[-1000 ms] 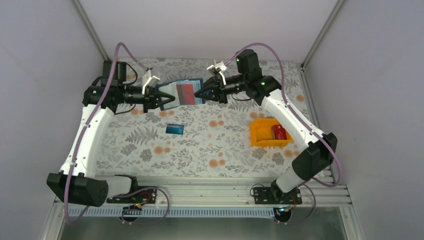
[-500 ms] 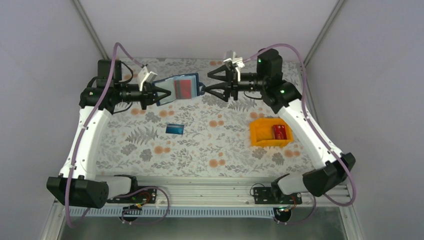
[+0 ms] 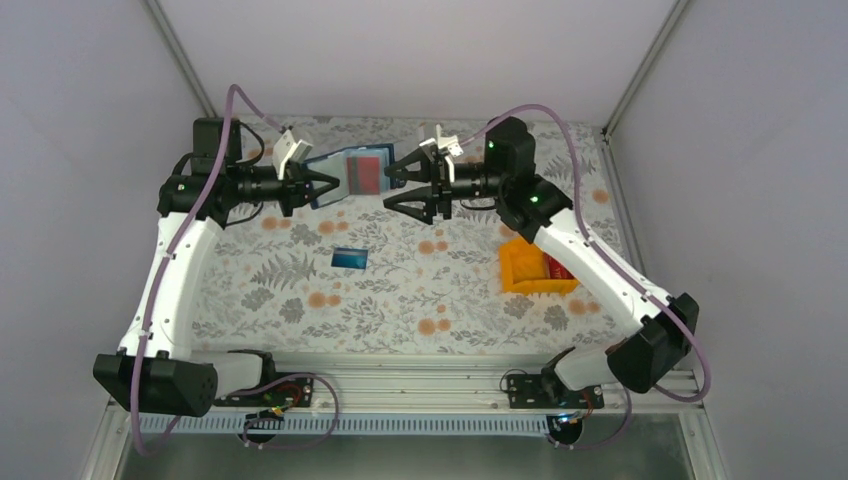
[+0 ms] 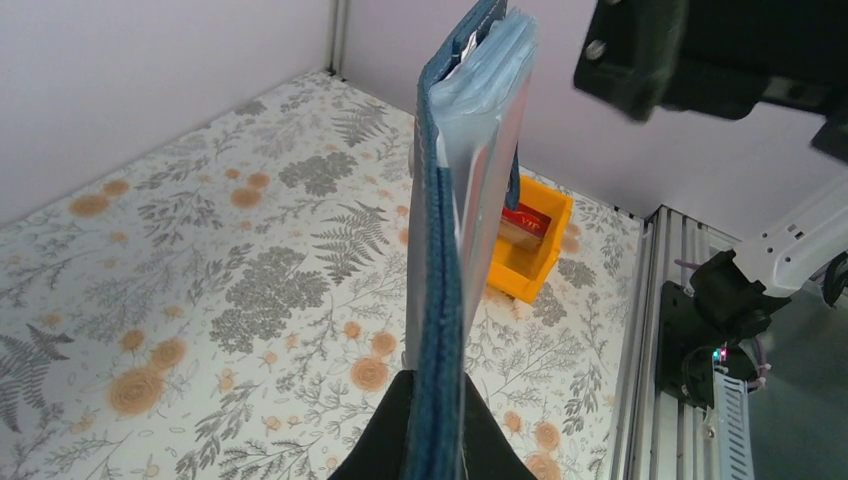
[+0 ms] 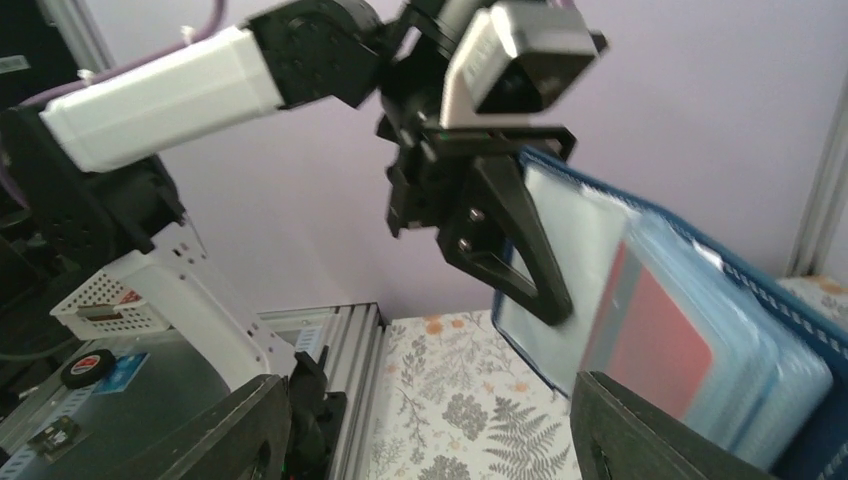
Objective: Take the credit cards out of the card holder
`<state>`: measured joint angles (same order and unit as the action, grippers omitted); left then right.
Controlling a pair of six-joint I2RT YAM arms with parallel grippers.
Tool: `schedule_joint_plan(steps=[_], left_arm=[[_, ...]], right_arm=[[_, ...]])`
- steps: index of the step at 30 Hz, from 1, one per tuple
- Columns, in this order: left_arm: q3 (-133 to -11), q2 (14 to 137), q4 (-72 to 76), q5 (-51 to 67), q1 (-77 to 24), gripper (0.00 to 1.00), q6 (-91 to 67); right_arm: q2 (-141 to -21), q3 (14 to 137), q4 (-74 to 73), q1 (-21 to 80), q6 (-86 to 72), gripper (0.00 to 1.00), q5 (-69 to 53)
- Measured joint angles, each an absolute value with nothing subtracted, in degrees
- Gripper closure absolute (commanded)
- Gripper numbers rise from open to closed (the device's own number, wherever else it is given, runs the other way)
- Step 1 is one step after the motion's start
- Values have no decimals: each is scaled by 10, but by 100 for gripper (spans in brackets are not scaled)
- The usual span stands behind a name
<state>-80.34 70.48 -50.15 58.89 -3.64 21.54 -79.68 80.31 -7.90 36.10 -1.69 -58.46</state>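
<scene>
The blue card holder point(image 3: 350, 172) hangs above the back of the table, held edge-up with my left gripper point(image 3: 318, 186) shut on its left end. A red credit card point(image 3: 371, 172) shows in its clear pockets. From the left wrist the holder point(image 4: 443, 290) is seen edge-on, rising out of my shut left gripper point(image 4: 436, 430). My right gripper point(image 3: 390, 190) stands open just beside the holder's right edge, nothing between its fingers. In the right wrist view the holder point(image 5: 745, 385) and its red card point(image 5: 660, 345) sit right of the open right gripper point(image 5: 430, 440). A blue card point(image 3: 350, 258) lies on the table.
An orange bin point(image 3: 520, 268) stands at the right under my right forearm, and a red card point(image 4: 525, 222) lies in it. The flowered cloth point(image 3: 420, 290) covers the table. Metal rails point(image 3: 430, 385) run along the near edge, and walls close three sides.
My right gripper, shut at the holder's right edge a second ago, opened, backed off to the right, then swung back beside that edge. The left gripper shifted the holder slightly sideways.
</scene>
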Motion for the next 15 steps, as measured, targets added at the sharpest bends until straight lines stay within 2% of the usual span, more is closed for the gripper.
schedule_joint_plan(steps=[6, 15], left_arm=[[-803, 705, -500, 589, -36, 98, 216], [-803, 705, -500, 595, -36, 98, 216]], right_arm=[[-807, 752, -32, 361, -41, 29, -561], [-830, 747, -5, 361, -54, 29, -536]])
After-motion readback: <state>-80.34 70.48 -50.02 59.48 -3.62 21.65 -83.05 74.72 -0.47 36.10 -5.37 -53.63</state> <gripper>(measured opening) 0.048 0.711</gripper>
